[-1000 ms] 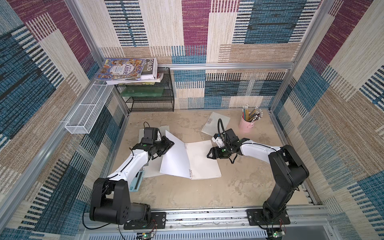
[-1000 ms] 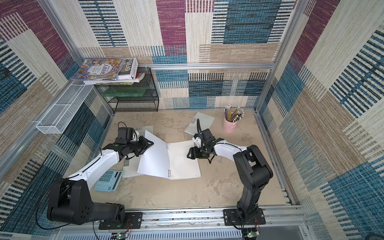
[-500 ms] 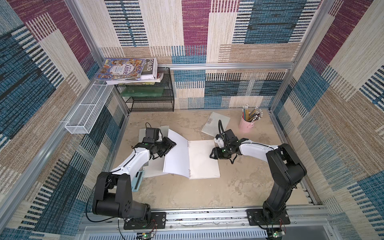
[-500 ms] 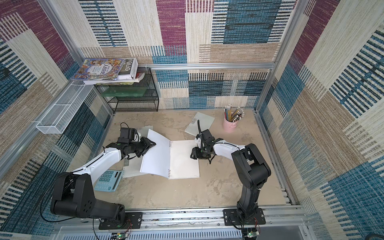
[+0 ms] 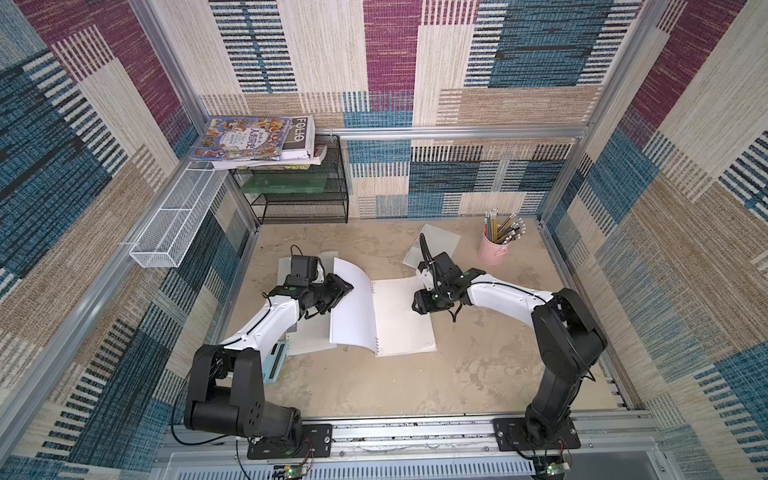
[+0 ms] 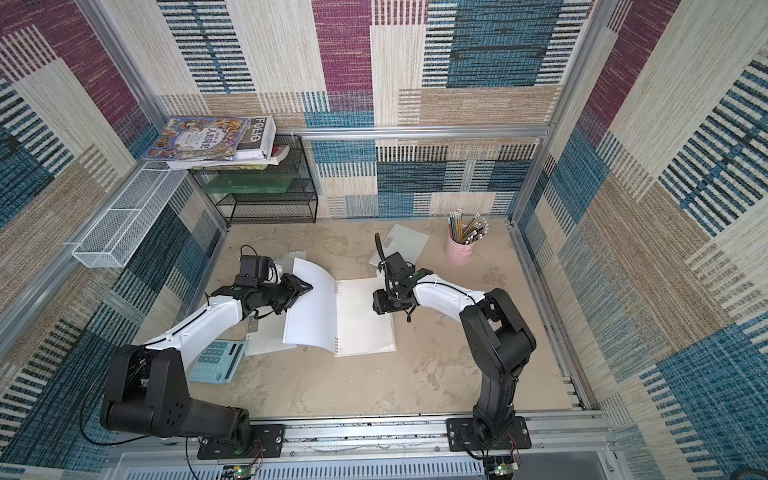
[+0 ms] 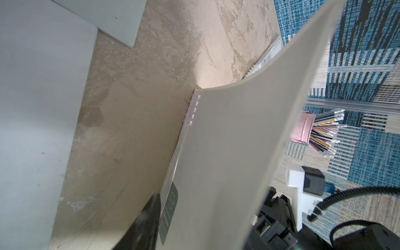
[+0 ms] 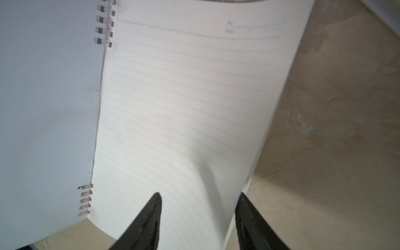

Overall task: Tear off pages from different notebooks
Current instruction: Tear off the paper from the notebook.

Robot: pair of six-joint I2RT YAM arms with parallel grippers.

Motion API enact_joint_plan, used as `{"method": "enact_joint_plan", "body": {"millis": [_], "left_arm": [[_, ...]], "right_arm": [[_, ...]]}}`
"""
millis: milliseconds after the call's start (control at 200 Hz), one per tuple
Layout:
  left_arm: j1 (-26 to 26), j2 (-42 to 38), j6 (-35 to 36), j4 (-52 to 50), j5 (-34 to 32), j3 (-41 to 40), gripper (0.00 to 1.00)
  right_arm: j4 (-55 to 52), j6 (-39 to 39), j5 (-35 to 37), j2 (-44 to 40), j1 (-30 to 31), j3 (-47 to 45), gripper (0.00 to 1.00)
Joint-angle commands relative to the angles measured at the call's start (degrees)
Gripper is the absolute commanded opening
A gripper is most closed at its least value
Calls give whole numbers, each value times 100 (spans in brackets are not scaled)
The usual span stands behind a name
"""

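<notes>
Where the left gripper (image 5: 345,287) meets the outer edge of the opened cover arching up beside the wire binding, only one black finger (image 7: 147,218) shows next to the sheet, so I cannot tell whether it clamps the cover. That cover belongs to the large open wire-bound notebook (image 5: 403,320), which lies flat in the middle of the beige worktop (image 5: 374,390). At the notebook's right edge the right gripper (image 8: 199,194) stands partly spread, astride the lined sheet's margin, with nothing clamped.
</notes>
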Motion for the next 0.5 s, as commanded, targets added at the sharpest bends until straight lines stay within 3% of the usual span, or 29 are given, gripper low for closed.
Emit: {"method": "enact_joint_plan", "body": {"millis": [0,205,496], "left_arm": [[0,22,-17,112,40,-9,48],[0,154,-28,176,87,-25,48],[-9,372,13,159,121,-52,49]], "right_arm": [[93,-153,-171,-105,19,-67,50],[1671,140,-2040,-625,-283,-795,44],[2722,347,-3212,-572,-578,-1313,31]]}}
